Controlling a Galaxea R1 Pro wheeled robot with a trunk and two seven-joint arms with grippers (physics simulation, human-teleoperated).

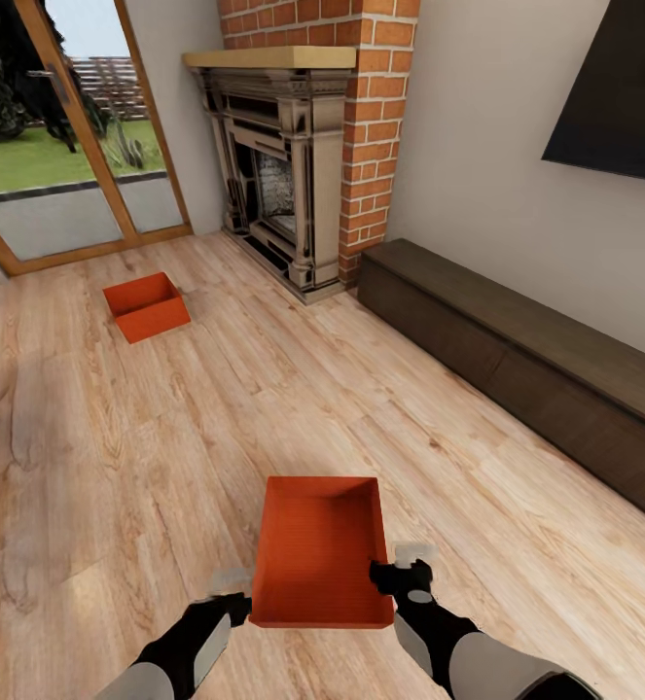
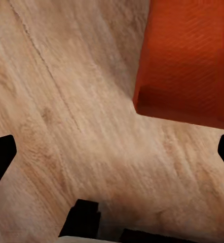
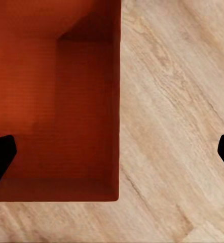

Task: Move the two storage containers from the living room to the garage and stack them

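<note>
Looks like the pickup step: both grippers, left (image 1: 227, 583) and right (image 1: 407, 562), hang spread wide either side of the near storage container (image 1: 322, 549) on the living room floor (image 1: 215, 428), so next they'd need to straddle its walls, with the second container (image 1: 147, 306) over near the fireplace (image 1: 283, 175).

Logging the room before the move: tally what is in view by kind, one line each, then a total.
Orange-red storage containers: 2, near one between the claws, far one by the glass door
Brick fireplace: 1
Dark low cabinet: 1
Wall TV: 1
Claws: 2, left, right
Total: 7
</note>
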